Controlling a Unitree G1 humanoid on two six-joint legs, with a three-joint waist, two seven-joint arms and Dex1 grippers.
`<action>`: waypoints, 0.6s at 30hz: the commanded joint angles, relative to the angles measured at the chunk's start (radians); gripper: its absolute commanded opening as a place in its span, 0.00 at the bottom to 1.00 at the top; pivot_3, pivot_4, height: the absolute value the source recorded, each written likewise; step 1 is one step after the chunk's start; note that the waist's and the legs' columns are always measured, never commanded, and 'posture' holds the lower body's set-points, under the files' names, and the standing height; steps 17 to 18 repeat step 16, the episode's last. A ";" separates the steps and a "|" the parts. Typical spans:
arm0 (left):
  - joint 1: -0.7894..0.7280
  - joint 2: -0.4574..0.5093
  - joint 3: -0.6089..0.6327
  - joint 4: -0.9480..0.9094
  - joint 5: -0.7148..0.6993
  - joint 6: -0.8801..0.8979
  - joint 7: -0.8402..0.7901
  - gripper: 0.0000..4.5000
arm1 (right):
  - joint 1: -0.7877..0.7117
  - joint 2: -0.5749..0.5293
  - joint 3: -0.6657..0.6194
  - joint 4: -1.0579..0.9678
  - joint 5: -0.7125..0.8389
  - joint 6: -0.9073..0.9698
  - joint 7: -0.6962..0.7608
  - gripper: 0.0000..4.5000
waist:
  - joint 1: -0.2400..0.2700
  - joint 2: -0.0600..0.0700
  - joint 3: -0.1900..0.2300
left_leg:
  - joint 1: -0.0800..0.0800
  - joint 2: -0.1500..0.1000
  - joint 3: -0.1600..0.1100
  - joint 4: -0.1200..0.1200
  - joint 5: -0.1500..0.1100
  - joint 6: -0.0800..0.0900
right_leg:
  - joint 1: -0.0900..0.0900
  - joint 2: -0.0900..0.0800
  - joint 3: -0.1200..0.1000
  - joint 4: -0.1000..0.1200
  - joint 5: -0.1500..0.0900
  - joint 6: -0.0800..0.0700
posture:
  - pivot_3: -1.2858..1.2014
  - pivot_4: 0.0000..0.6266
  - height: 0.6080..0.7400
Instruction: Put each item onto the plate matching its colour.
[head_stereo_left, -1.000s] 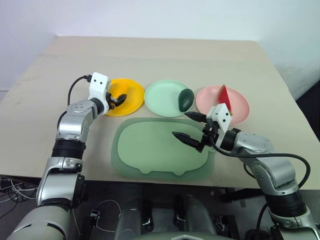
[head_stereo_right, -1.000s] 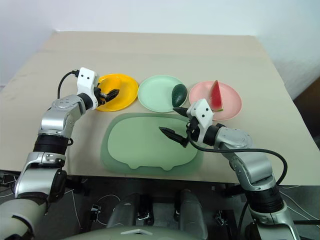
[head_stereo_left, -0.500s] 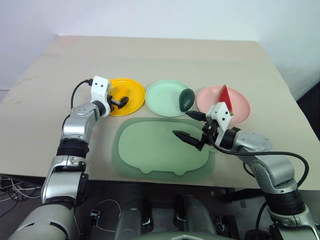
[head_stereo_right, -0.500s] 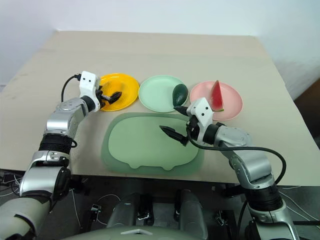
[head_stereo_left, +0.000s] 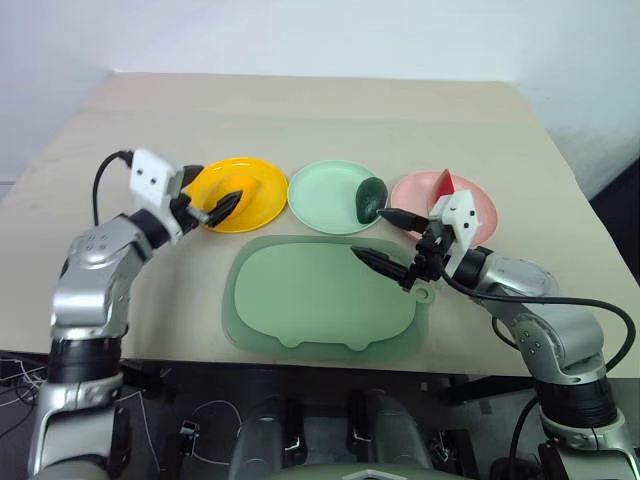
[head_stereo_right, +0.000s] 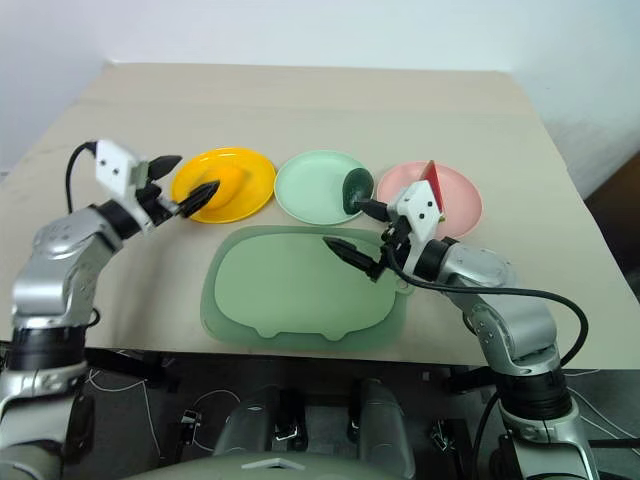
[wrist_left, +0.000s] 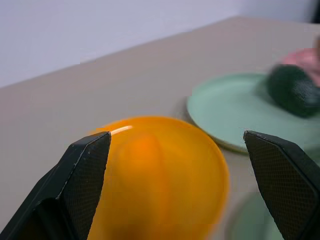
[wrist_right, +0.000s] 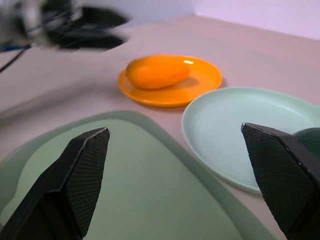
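Observation:
The yellow-orange mango (wrist_right: 157, 71) lies on the yellow plate (head_stereo_left: 262, 207). My left gripper (head_stereo_left: 211, 190) hovers open over the left part of that plate, level, pointing at the mango with nothing between its fingers. On the right side of the mint green plate (head_stereo_left: 322, 197) rests the dark green avocado (head_stereo_left: 372, 198). The red watermelon slice (head_stereo_left: 444, 183) stands on the pink plate (head_stereo_left: 408, 190), partly hidden behind my right wrist. My right gripper (head_stereo_left: 368, 232) is open and empty above the right end of the pale green mat (head_stereo_left: 300, 300), near the avocado.
The three plates stand in a row across the middle of the beige table (head_stereo_left: 320, 110), with the big mat in front of them by the table's near edge. Behind the plates the tabletop is bare up to the white wall.
My left gripper has opened and risen higher above the yellow plate, leaving the mango lying there. The right gripper has shifted slightly up and to the right.

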 joint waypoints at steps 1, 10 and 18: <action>0.082 0.030 0.087 -0.120 -0.128 -0.001 -0.097 0.99 | 0.016 0.008 -0.058 -0.049 0.057 -0.007 -0.002 1.00 | 0.002 0.000 0.000 | 0.000 0.000 0.000 0.000 0.000 0.000 | 0.000 0.000 0.000 0.000 0.000 0.000 | 0.52 0.24 0.67; 0.260 0.044 0.093 -0.136 -0.124 -0.152 -0.235 0.99 | 0.114 -0.049 -0.097 -0.069 0.129 -0.011 0.078 1.00 | 0.004 0.000 0.000 | 0.000 0.000 0.000 -0.001 -0.001 0.001 | 0.000 -0.001 0.000 -0.002 -0.002 -0.003 | 0.52 0.24 0.67; 0.248 0.019 0.084 -0.097 -0.122 -0.173 -0.223 0.99 | 0.158 -0.075 -0.141 -0.096 0.142 -0.010 0.072 1.00 | 0.001 0.000 0.000 | 0.000 0.000 0.000 -0.001 -0.002 0.003 | 0.001 -0.001 0.000 -0.005 -0.003 -0.001 | 0.52 0.24 0.67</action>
